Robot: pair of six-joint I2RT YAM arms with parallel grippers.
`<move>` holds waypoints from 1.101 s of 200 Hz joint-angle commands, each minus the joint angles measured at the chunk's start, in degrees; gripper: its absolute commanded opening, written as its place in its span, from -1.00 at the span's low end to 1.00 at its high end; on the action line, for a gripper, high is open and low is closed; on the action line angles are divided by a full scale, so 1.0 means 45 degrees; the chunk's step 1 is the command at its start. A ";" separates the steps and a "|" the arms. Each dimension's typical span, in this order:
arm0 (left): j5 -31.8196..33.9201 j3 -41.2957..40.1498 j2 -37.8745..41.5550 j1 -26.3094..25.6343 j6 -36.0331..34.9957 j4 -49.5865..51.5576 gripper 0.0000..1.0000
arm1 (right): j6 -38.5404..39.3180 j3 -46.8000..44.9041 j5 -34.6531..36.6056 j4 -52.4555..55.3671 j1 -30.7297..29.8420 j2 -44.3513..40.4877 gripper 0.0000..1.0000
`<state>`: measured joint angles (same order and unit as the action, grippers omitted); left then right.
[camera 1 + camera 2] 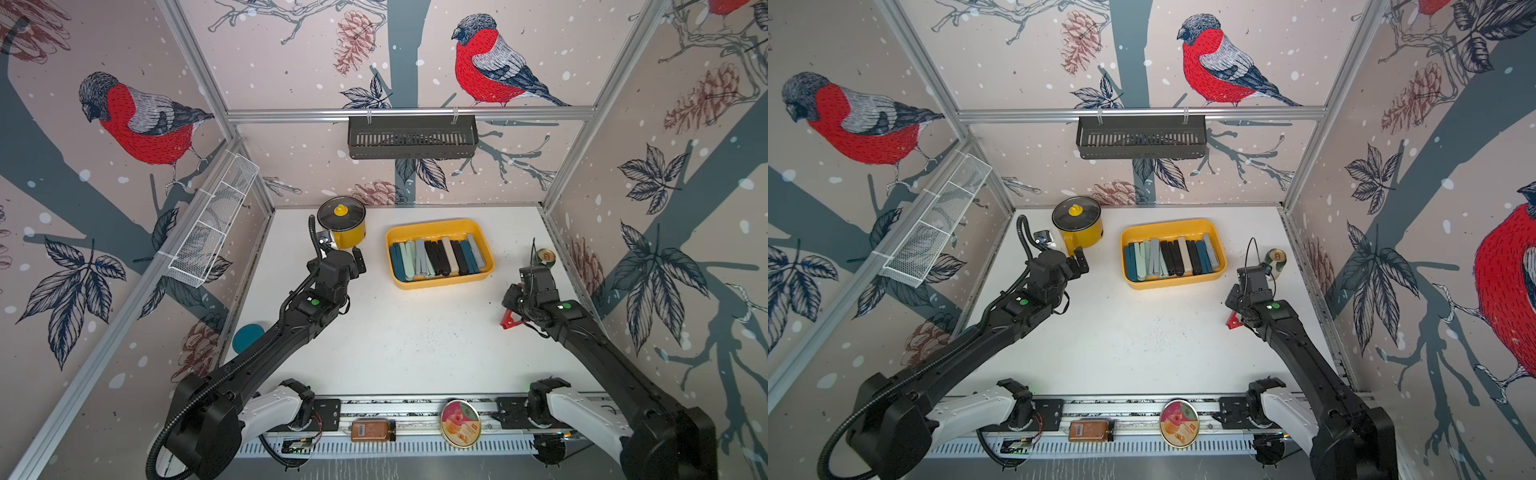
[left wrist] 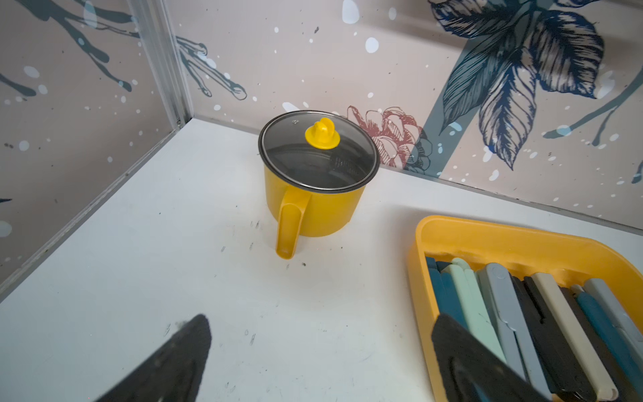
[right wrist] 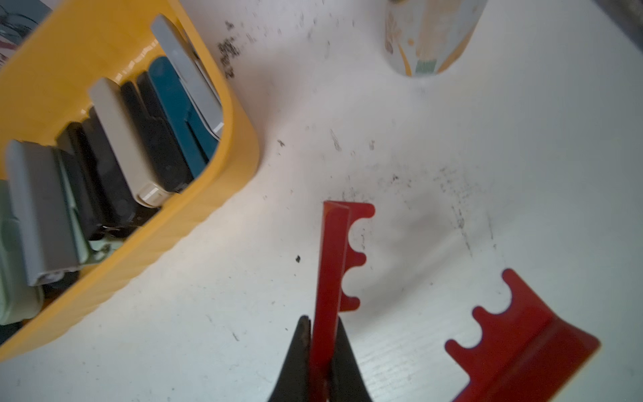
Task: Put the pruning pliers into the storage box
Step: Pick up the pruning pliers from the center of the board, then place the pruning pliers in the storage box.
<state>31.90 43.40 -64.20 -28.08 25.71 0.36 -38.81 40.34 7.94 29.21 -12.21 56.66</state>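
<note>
While slim teal, mint, grey, beige and black plastic pliers (image 1: 436,258) lie in the shallow yellow tray (image 1: 436,226) mid-frame, the right fingers (image 3: 297,351) clamp the apparently last, red toothed V-shaped pair (image 3: 332,250) at right of frame; left fingers (image 2: 174,358) gape empty.

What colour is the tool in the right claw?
Red; the toothed pliers show best in the right wrist view.

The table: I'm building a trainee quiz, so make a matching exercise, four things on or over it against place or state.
Things:
1 red pliers
2 yellow pot
3 can
4 left gripper

Places or states:
a open, empty
b near the table right edge
c clamped in the right gripper
d back of the table, lidded

Pairs: 1-c, 2-d, 3-b, 4-a.
</note>
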 commanded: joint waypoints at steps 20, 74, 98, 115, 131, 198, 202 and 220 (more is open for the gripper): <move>0.0194 -0.0496 0.0540 0.0712 0.1111 0.1245 0.97 | 0.1010 0.2261 0.0299 0.0403 -0.0202 0.0494 -0.93; 0.0694 -0.2457 0.2306 0.1120 0.1408 0.1232 0.96 | 0.3285 0.6241 0.0042 -0.0703 -0.2001 0.5074 -0.93; 0.1037 -0.3379 0.3286 0.1198 0.1498 0.1035 0.96 | 0.4156 0.8011 -0.0543 -0.0443 -0.2495 0.7391 -0.94; 0.1118 -0.3832 0.3910 0.1248 0.1568 0.0979 0.96 | 0.4793 0.9148 -0.0584 -0.0165 -0.2796 0.8780 -0.94; 0.1133 -0.4178 0.4315 0.1307 0.1568 0.0916 0.96 | 0.5354 0.9973 -0.0564 -0.0051 -0.2936 0.9875 -0.94; 0.1144 -0.4273 0.4183 0.1473 0.1546 0.1287 0.96 | 0.7286 1.1988 -0.0667 0.0815 -0.3277 1.2759 -0.95; 0.1156 -0.4275 0.4146 0.1475 0.1555 0.1287 0.96 | 0.7366 1.1976 -0.0713 0.0795 -0.3293 1.2840 -0.94; 0.1106 -0.4360 0.4082 0.1512 0.1585 0.1228 0.96 | 0.7645 1.2013 -0.0903 0.0716 -0.3366 1.3149 -0.94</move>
<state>35.99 24.25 -45.50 -21.54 31.70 6.61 -8.03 93.65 5.17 31.68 -26.98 114.48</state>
